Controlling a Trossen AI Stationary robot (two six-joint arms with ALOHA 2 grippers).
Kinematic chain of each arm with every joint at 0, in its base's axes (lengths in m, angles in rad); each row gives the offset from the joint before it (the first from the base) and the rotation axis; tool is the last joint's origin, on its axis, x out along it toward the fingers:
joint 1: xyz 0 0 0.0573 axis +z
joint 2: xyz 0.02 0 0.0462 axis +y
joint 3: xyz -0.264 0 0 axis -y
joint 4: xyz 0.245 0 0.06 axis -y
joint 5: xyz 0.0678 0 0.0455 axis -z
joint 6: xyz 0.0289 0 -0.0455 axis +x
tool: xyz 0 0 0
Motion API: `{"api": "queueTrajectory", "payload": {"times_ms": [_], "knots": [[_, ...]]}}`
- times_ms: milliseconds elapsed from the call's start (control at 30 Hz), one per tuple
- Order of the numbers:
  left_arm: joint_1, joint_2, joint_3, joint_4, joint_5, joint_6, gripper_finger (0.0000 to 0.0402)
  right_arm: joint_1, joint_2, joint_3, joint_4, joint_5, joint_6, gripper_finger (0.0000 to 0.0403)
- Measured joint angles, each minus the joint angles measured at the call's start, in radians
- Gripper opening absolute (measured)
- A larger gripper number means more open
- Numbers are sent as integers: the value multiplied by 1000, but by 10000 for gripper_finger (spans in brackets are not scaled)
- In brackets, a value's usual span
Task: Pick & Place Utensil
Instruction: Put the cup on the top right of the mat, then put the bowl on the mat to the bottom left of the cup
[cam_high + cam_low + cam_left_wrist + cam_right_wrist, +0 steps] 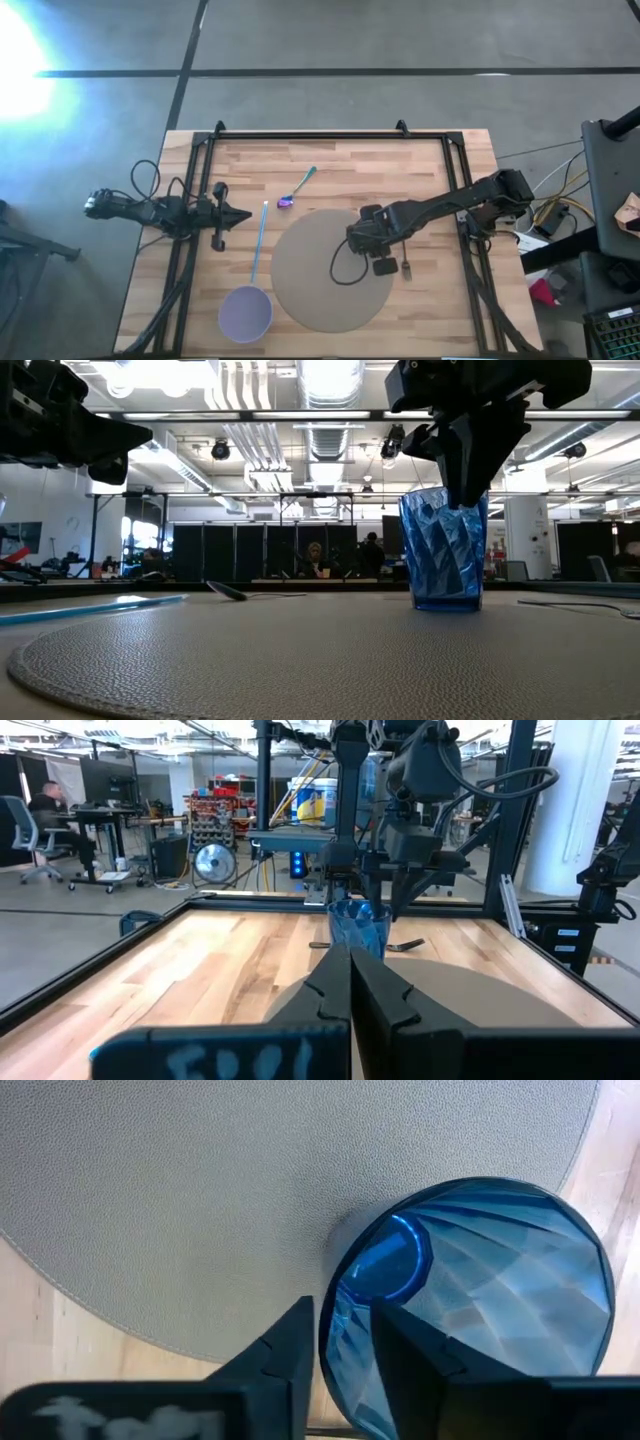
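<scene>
The right gripper (342, 1355) stands directly over a blue faceted cup (444, 550) that sits upright on the round grey mat (310, 290); one finger is inside the cup's rim and the other outside, the wall running between them. A narrow gap seems to show beside the wall in the right wrist view, so the jaws look to be loosening rather than clamped, though this cannot be told for certain.

The task's utensil, a small spoon (297, 189) with a purple bowl and green handle, lies on the bare wood well apart from this gripper, just beyond the mat's edge; a long light-blue ladle (252, 268) lies nearer the left gripper (238, 214), which waits clenched shut at the table's left side, pointing toward the cup.

The risk from here is in the withdrawal; if the gripper lifts while a finger touches the wall, or moves sideways before clearing the rim, the cup could tip or slide off the mat; the spoon is not yet handled.
</scene>
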Motion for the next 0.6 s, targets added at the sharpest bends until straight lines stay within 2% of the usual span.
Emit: {"api": "queueTrajectory", "payload": {"times_ms": [333,600], "knots": [[0,0,0,0,0,0,0,0,-6,17,-24,1,3,179],[0,0,0,0,0,0,0,0,-7,92,-95,1,8,200]]}}
